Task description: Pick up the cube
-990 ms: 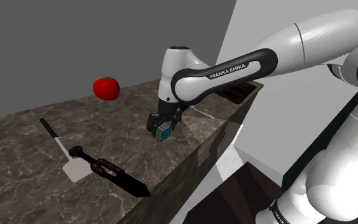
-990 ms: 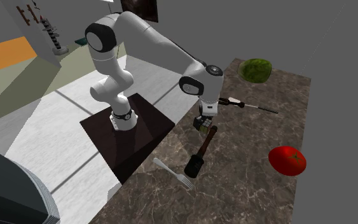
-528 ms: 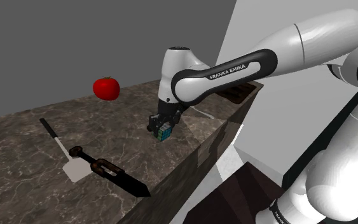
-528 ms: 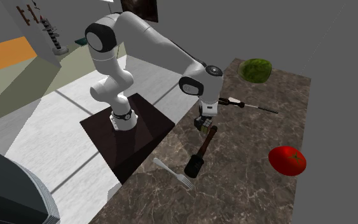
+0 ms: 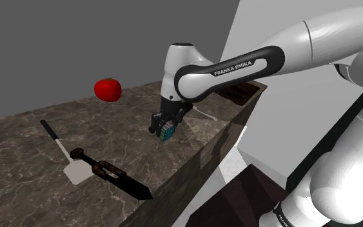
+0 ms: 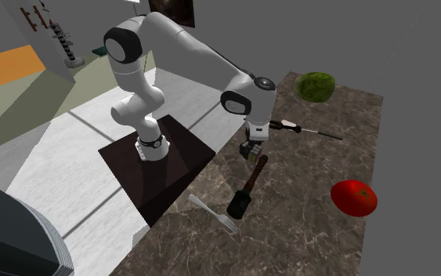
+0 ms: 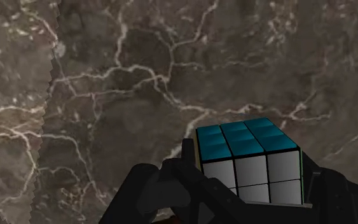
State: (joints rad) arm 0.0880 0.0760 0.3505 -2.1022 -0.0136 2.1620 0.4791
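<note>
The cube (image 7: 250, 159) is a small puzzle cube with a teal face and a grey-white face. My gripper (image 7: 254, 181) is shut on it, one black finger (image 7: 189, 167) pressed to each side. In the shoulder view the gripper (image 5: 162, 126) points down over the dark marble counter (image 5: 25, 142) near its front edge, the cube (image 5: 167, 133) showing teal at its tips. In the second exterior view the gripper (image 6: 249, 150) hangs close over the counter edge. I cannot tell whether the cube clears the stone.
A red tomato (image 5: 107, 89) sits at the counter's back, and a white spatula (image 5: 65, 155) and a dark-handled knife (image 5: 117, 175) lie at the shoulder view's left. In the second exterior view there are a green melon (image 6: 315, 85), a thin knife (image 6: 306, 128), a fork (image 6: 215, 212) and a dark-handled tool (image 6: 248, 188).
The fingers have shut on the cube. Since then the hand and forearm have risen slightly with the cube between the fingers.
</note>
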